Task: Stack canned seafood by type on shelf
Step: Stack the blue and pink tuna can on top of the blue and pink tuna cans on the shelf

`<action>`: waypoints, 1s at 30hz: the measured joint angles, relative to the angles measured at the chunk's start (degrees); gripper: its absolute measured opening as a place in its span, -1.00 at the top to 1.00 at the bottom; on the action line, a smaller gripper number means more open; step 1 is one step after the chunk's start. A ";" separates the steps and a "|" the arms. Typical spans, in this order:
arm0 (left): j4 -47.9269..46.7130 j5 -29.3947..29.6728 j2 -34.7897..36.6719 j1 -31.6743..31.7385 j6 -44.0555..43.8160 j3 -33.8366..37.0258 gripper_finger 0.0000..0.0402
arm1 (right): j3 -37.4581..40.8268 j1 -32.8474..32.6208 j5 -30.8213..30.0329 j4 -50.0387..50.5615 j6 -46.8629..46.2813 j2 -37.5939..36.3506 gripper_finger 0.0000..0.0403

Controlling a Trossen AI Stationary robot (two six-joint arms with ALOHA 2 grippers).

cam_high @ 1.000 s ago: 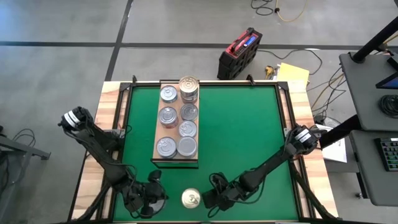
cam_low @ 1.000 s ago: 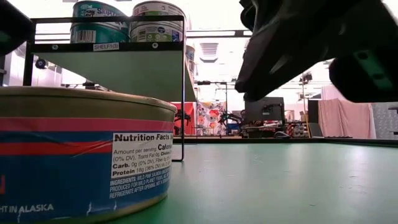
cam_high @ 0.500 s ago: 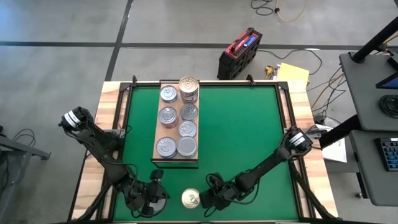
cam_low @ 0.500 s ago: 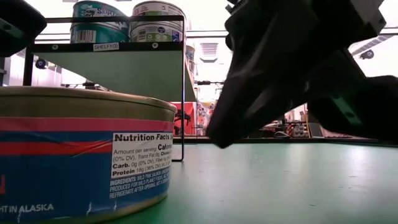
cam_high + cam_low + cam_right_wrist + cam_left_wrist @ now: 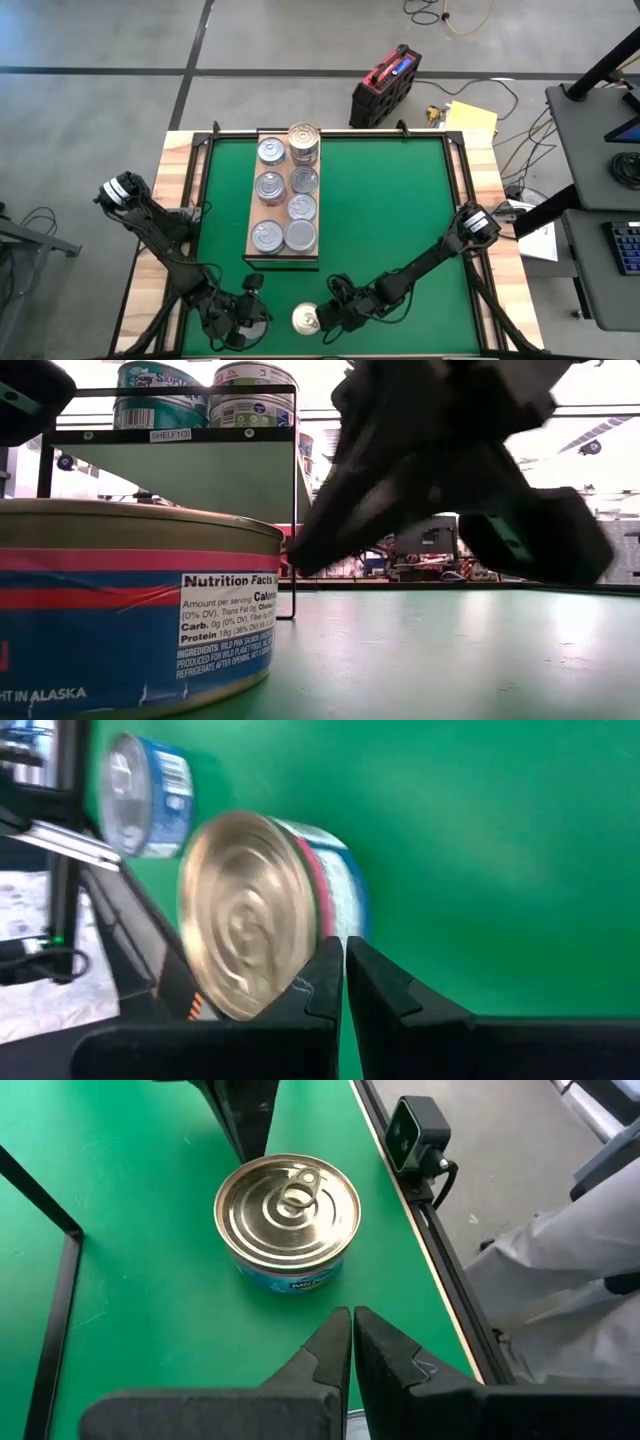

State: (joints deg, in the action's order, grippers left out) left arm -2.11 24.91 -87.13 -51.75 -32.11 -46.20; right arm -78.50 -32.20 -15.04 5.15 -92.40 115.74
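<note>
One loose tin of canned seafood with a gold-toned lid stands upright on the green mat near the table's front edge. My left gripper is shut and hangs a short way to its left, apart from it. My right gripper is also shut. It slants down from the right, with its tips at the tin's right side. Several more tins stand in two rows on the shelf. The far right one sits higher on a stack. My right gripper's shut fingertips come slanting down from the table's right to the loose tin's side wall just under its rim. I cannot tell whether they touch it. The tin stands flat on the mat.
The shelf is a raised board on a black frame, just beyond the loose tin. Open green mat lies to the right of it. A small black camera sits at the table's front edge near the tin.
My right gripper has gone down and toward the table's left, up to the loose tin's right side, staying shut. The tin has kept its place.
</note>
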 joint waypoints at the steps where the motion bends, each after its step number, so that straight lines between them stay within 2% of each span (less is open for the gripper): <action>1: -0.07 0.02 0.00 0.00 0.15 0.05 1.00 | 0.00 0.25 -0.01 -0.62 0.41 0.00 0.95; 19: -2.03 0.00 0.00 0.55 4.90 0.11 1.00 | 0.00 1.13 -1.29 -0.80 1.50 -0.47 0.95; 25: -2.19 2.78 -0.02 1.06 10.86 0.18 1.00 | -0.02 0.69 -1.38 -1.21 0.89 -1.23 0.95; 30: 0.63 2.07 -0.93 2.00 16.78 0.22 1.00 | -0.79 0.61 -1.38 -1.24 0.98 -1.27 0.95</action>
State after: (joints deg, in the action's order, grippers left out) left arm -1.48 26.98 -88.06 -49.75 -15.33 -45.98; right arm -79.29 -31.59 -16.43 3.91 -91.41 114.48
